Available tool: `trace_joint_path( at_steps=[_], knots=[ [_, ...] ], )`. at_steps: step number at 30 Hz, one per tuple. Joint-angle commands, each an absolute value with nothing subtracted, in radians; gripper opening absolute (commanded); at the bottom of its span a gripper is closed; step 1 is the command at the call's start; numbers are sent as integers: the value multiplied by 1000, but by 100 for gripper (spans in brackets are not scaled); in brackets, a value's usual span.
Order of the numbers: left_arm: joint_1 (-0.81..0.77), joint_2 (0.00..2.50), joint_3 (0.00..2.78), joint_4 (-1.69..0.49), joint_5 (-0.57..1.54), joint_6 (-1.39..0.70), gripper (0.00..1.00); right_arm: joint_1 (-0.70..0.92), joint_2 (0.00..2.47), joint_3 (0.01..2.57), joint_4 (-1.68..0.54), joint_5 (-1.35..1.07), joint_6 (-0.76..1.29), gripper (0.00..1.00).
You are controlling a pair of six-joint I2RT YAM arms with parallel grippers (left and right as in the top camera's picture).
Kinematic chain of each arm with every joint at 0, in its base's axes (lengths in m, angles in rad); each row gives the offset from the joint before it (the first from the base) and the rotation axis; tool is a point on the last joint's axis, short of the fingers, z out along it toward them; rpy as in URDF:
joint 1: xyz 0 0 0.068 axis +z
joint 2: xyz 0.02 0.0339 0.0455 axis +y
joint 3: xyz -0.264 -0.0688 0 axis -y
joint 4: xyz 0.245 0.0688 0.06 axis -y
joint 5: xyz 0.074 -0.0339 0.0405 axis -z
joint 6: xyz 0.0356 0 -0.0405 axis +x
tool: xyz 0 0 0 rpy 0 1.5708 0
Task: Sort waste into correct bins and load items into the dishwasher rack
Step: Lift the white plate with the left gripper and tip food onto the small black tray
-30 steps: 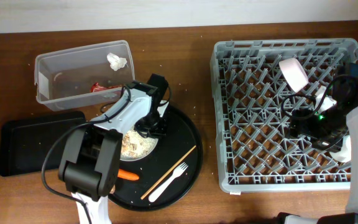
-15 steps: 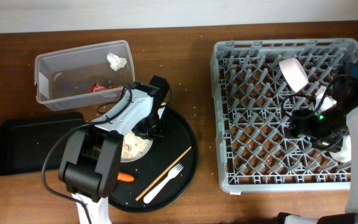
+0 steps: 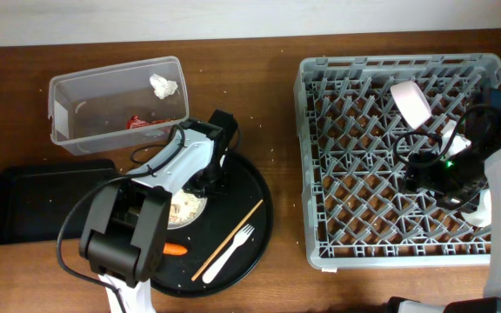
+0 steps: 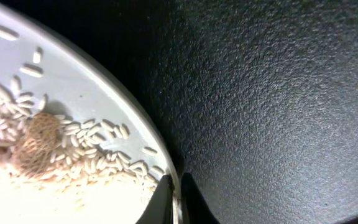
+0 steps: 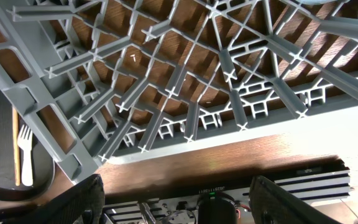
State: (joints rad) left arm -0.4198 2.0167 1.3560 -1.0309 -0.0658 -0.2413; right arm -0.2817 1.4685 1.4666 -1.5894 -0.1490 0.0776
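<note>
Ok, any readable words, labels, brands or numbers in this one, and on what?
None can be read.
The red wrapper in the clear tub may carry print, but it is too small to tell.
Faint marks on the dark housing at the bottom of the right wrist view are too blurred to read.

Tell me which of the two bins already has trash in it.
The clear plastic tub: crumpled tissue and a red wrapper lie inside it, while the shallow black rectangular tray shows none.
</note>
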Motion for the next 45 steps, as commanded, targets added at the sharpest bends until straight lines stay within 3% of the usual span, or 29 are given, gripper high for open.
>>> trace_joint_path(
  at_steps=[1,16,27,35,45],
  knots=[
    [-406,2068,1307,-1041,-164,-239,0,-282,1448,1459,-1590,-158,74,78],
    [-406,2052,1462,-1275,-315,-342,1,-282,1448,1459,-1590,-157,74,78],
    [-371,1830,1462,-1322,-309,-326,0,-282,1448,1459,-1590,-150,74,78],
    [-202,1719,1462,-1287,-147,-163,0,-282,1448,1459,-1591,-146,74,78],
    [126,1718,1462,-1208,93,23,0,-282,1448,1459,-1592,-146,74,78]
  ],
)
